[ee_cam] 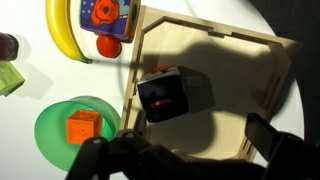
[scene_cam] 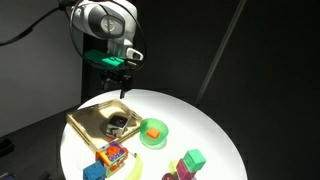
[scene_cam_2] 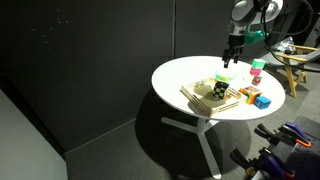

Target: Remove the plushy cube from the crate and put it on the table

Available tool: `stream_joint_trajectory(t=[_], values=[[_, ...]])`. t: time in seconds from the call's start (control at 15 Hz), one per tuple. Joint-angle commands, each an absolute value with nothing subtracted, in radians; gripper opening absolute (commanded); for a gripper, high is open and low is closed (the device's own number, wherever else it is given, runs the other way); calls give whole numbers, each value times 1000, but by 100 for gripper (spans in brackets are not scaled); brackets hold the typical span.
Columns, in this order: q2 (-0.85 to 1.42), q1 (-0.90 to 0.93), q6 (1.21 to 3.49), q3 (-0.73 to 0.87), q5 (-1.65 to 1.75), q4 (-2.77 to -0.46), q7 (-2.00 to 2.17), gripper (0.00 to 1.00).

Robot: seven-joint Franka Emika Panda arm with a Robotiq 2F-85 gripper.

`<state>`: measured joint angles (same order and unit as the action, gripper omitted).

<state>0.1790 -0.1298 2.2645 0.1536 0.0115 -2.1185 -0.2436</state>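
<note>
Blurred at the bottom of the wrist view, the gripper (ee_cam: 190,150) hangs high over the crate (ee_cam: 215,40), fingers spread wide with nothing between them. From where I stand, the cube (ee_cam: 165,97) sits inside the crate, close to the rim nearest the bowl (ee_cam: 60,130). It looks light and squashy; I'd pinch two opposite faces across its middle, clear of that rim, then carry it to the table (scene_cam: 215,130).

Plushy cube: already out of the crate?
No, the wrist view shows the plushy cube lying on the floor of the crate, inside its rims.
</note>
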Motion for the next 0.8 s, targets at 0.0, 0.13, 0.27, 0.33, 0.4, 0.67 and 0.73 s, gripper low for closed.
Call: stream_joint_trajectory(t=[0.0, 0.13, 0.27, 0.33, 0.4, 0.67, 0.73], values=[[179, -144, 2261, 141, 14, -2114, -241, 100], [179, -144, 2260, 141, 14, -2110, -241, 100], [179, -144, 2260, 140, 14, -2109, -241, 100], [179, -144, 2260, 140, 14, -2109, -241, 100], [179, -144, 2260, 140, 14, -2109, -241, 100], [171, -148, 2266, 143, 14, -2118, -243, 100], [169, -152, 2276, 145, 6, -2122, -247, 100]])
